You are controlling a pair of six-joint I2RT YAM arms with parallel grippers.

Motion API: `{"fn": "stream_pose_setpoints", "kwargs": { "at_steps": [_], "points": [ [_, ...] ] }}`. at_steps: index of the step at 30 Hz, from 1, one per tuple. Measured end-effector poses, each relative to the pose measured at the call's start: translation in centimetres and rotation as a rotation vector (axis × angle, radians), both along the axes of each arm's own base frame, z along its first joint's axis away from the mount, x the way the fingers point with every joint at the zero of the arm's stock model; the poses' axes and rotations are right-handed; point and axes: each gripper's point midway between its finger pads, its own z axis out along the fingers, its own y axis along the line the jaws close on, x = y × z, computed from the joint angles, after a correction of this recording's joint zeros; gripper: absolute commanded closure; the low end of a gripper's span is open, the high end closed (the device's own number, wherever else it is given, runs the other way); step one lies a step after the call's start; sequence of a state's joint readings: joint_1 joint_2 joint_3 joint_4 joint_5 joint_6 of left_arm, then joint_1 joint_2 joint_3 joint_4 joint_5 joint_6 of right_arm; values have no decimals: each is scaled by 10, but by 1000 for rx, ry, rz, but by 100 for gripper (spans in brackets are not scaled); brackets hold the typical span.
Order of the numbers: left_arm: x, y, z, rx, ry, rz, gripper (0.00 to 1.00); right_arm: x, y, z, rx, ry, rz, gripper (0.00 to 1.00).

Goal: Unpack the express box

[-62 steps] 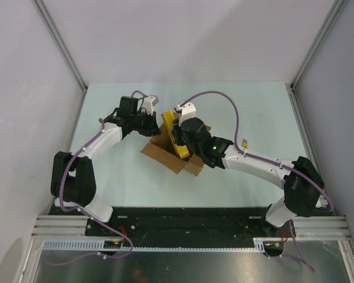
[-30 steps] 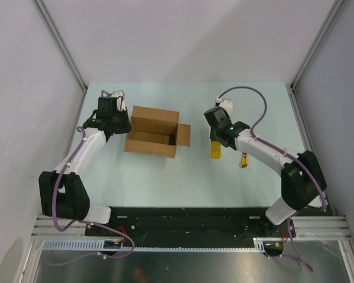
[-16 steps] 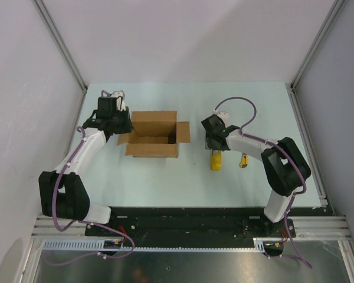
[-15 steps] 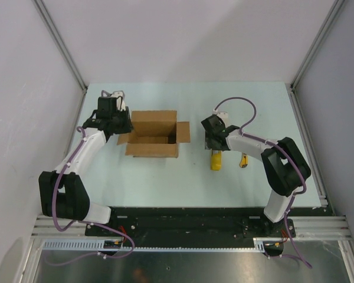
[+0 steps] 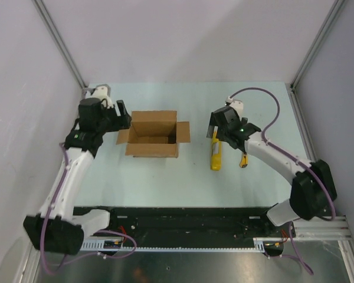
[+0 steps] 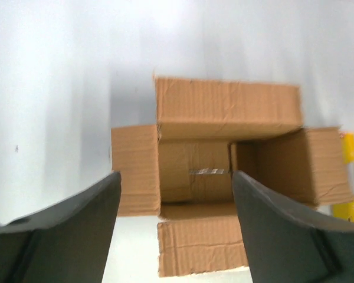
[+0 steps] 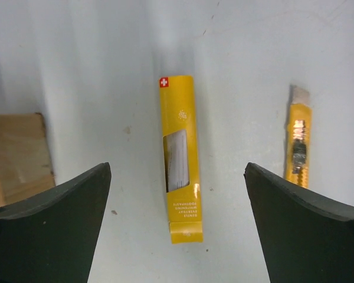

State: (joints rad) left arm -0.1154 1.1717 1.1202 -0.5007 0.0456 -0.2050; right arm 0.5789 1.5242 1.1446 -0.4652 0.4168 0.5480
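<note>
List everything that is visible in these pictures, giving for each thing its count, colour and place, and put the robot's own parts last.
brown cardboard express box: one, brown, upright left of the table's middle, four top flaps folded open.
slim yellow oblong package: one, yellow, flat on the table to the right of the box, apart from it.
small utility knife: one, yellow and black, flat on the table to the right of the package, apart from it.
table: one, pale green, under everything.
left gripper: one, black, open, at the box's left side, holding nothing.
right gripper: one, black, open, over the package, holding nothing.
</note>
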Motion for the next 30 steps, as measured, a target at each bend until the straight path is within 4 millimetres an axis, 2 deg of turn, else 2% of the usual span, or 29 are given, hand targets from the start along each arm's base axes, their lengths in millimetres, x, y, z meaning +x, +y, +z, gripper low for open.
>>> {"fn": "stream_pose_setpoints", "kwargs": {
  "at_steps": [1,3,7,10,13,16,20,23,30],
  "points": [
    [-5,1,15,-5,-46,2,0,-2,-3,11,10,-24,-9,0],
    [-21,3,37,-20,-124,6,0,-7,-10,29,29,-56,-32,0],
    [-59,2,66,-52,-248,-16,0,-24,-26,66,70,-121,-78,0],
    [-89,-5,80,-82,-323,-71,0,-40,-41,96,106,-181,-115,0],
    [-108,-6,87,-95,-354,-93,0,-57,-56,121,144,-239,-152,0],
    [-117,-7,83,-96,-340,-98,0,-75,-71,144,190,-298,-186,0],
    [-124,-4,62,-100,-267,-79,0,-98,-91,164,243,-358,-237,0],
    [-131,2,53,-94,-233,-42,0,-112,-103,169,267,-372,-269,0],
    [-139,10,51,-93,-230,12,0,-144,-126,179,324,-408,-305,0]
  ]
}}
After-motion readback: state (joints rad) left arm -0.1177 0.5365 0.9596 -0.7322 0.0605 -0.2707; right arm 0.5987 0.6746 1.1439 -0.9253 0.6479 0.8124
